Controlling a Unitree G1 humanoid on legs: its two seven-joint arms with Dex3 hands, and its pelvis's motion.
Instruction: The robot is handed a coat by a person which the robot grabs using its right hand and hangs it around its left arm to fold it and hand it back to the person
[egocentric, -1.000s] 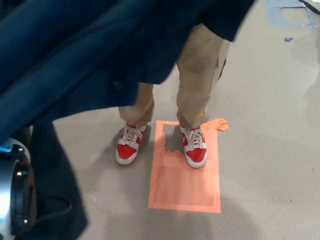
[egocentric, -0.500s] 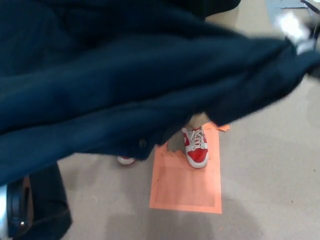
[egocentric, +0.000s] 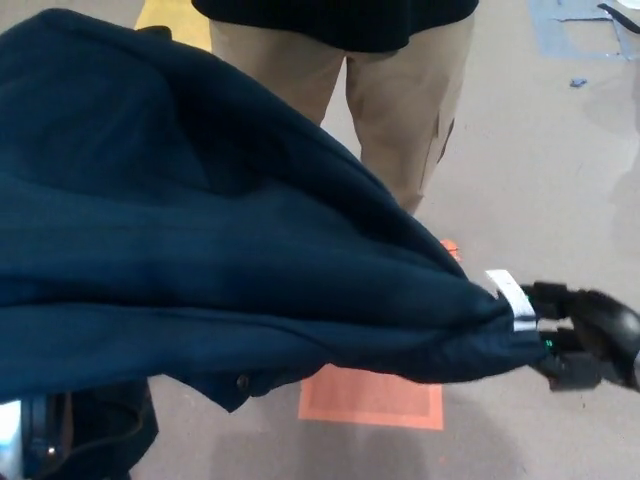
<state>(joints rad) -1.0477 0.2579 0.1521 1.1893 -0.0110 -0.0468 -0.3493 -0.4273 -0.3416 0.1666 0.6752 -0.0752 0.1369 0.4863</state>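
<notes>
Above the orange floor mat (egocentric: 370, 402), the navy coat (egocentric: 220, 260) spans most of the view and hides the mat's upper part. Right of the mat, the right hand (egocentric: 588, 340) grasps the coat's corner, fingers clenched beside a white tag (egocentric: 509, 294). Beyond the mat stand a person's legs (egocentric: 400, 100). The left hand does not show.

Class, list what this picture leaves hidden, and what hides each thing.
Head view:
Left robot hand: not visible; the coat fills that side.
Person: feet behind the coat, upper body cut off by the top edge.
Orange floor mark: mostly under the coat.
</notes>
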